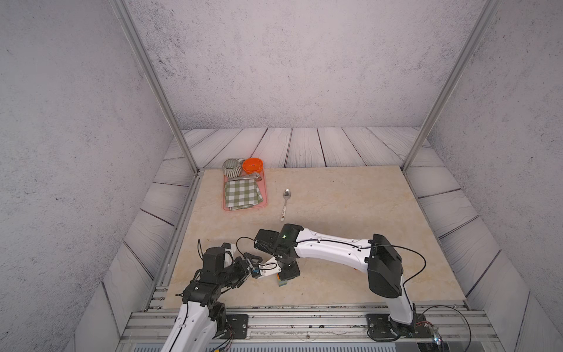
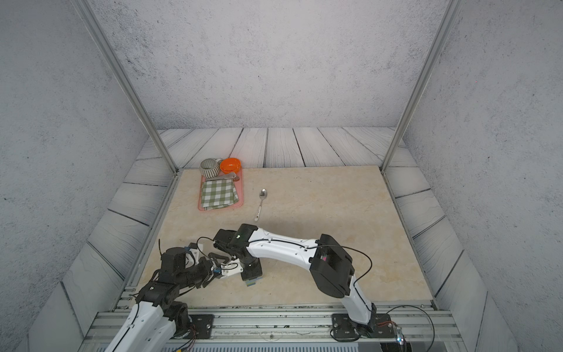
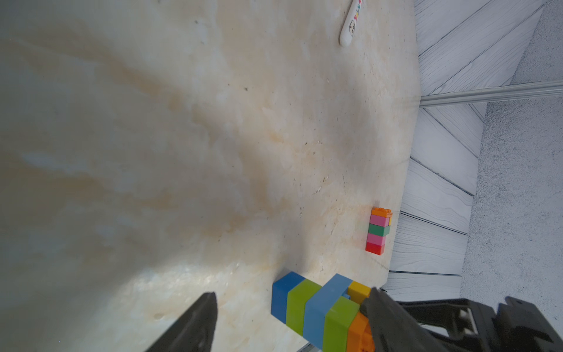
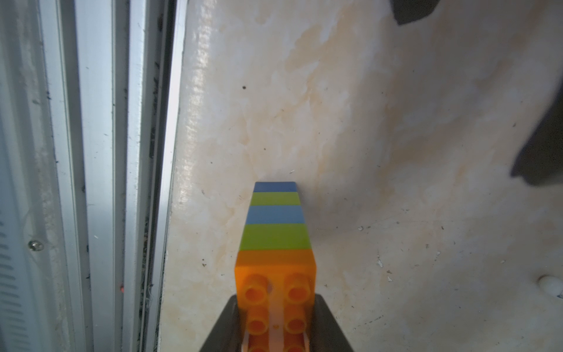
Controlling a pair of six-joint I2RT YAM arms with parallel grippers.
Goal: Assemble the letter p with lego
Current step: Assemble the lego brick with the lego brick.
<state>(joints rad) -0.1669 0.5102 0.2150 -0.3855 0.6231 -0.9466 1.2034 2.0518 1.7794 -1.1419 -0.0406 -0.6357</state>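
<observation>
Unreadable spoon (image 3: 350,24) lettering; striped lego stack (image 4: 275,231)

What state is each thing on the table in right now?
striped brick stack: upright.
right pincer: shut on striped brick stack's orange top.
left pincer: open, empty.
pink-and-green brick stack: lying on its side, alone.
spoon: lying flat.
cloth: folded, on tray.
mug: upright.
bowl: upright.
</observation>
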